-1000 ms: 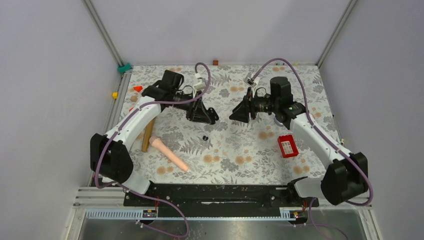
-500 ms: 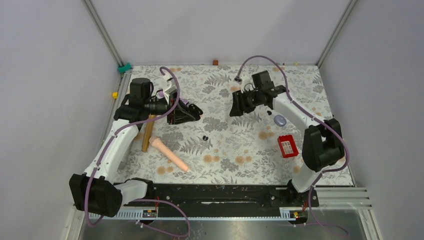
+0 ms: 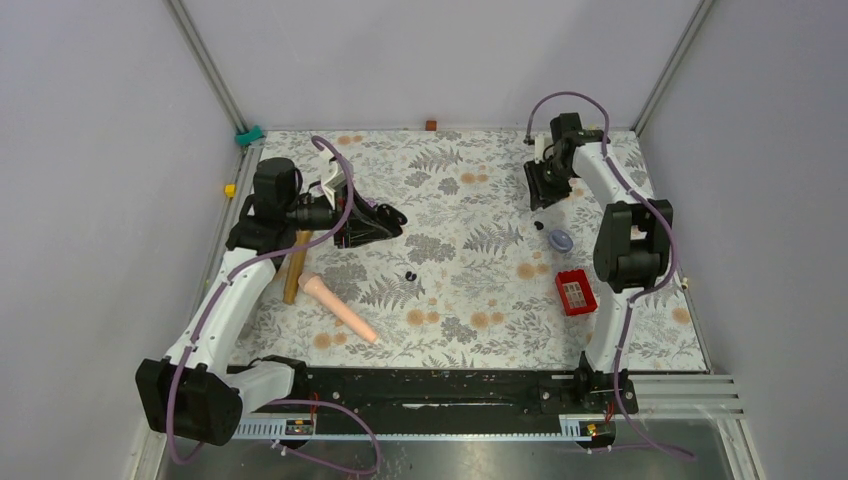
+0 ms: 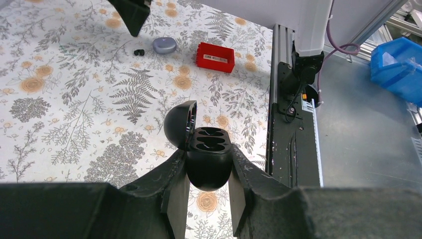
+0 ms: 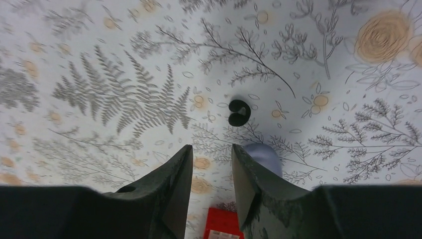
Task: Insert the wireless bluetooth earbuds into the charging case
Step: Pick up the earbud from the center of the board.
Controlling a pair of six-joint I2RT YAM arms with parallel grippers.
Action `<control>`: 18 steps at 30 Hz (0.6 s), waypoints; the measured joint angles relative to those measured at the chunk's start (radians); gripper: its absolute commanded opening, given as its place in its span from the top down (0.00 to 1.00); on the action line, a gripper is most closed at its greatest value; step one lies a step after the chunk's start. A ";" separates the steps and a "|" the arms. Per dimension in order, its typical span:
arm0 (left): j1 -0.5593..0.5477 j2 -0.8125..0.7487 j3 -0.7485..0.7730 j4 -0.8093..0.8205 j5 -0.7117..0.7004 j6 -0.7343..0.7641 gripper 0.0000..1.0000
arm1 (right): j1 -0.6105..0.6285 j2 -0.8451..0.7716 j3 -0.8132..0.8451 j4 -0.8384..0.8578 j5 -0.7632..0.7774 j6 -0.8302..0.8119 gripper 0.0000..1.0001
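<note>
Clamping open, empty charging case [image 4: 206, 149], left gripper [image 4: 209, 167], black earbud [image 5: 239, 112] lying outside

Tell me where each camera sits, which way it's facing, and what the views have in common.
Top external: above and behind the bases, looking down on the floral table; both arms show.
Left wrist: on the left arm, looking along the left gripper, shut on the open charging case, toward the table's right side.
Right wrist: looking down past the open right gripper at a black earbud.
Shared: all three show that earbud, the lavender oval beside it and the red box.
</note>
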 measured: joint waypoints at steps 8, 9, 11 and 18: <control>-0.008 -0.005 -0.004 0.019 0.002 -0.010 0.97 | -0.023 0.125 0.024 -0.090 0.074 -0.057 0.66; -0.010 -0.005 -0.006 0.020 0.002 -0.011 0.97 | -0.027 0.131 0.028 -0.093 0.077 -0.061 0.66; -0.016 -0.005 -0.008 0.020 0.001 -0.011 0.97 | -0.038 0.145 0.042 -0.100 0.080 -0.067 0.67; -0.027 -0.005 -0.011 0.021 0.001 -0.011 0.96 | -0.058 0.188 0.098 -0.109 0.101 -0.074 0.69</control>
